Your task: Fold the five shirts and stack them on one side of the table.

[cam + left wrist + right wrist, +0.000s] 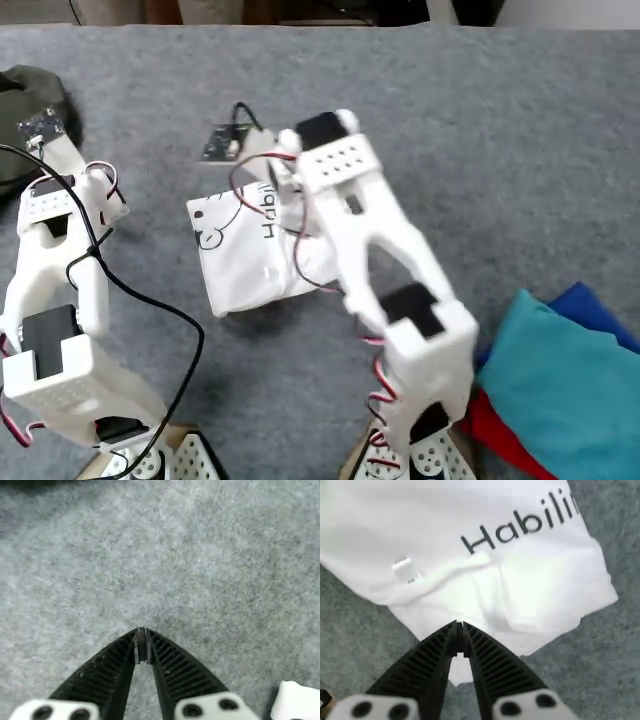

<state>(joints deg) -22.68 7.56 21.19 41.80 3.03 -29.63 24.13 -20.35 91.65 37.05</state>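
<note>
1. Nearest you, at the tabletop's (500,150) right edge: a stack of folded garments. The teal shirt (560,390) lies on top, the red shirt (490,425) shows under its near edge, and the blue shirt (590,300) pokes out at the far side.

2. Your left tool (141,645): both black ribbed fingers are pressed together at the tips, with nothing between them. It hangs over bare grey tabletop on the left side, well apart from the stack.

3. Your right tool (459,640): its fingers are also closed tip to tip. The tips sit right at one edge of the white shirt (470,555). No cloth is pinched.

4. The white shirt lies mid-tabletop under the right arm, folded into a rough rectangle and turned slightly askew. Dark lettering runs across its upper face, and a small sewn label (402,570) lies near a crease.

5. Farthest, at the left edge: a dark green garment (25,95), bunched rather than folded, just behind the left arm's wrist.
</note>
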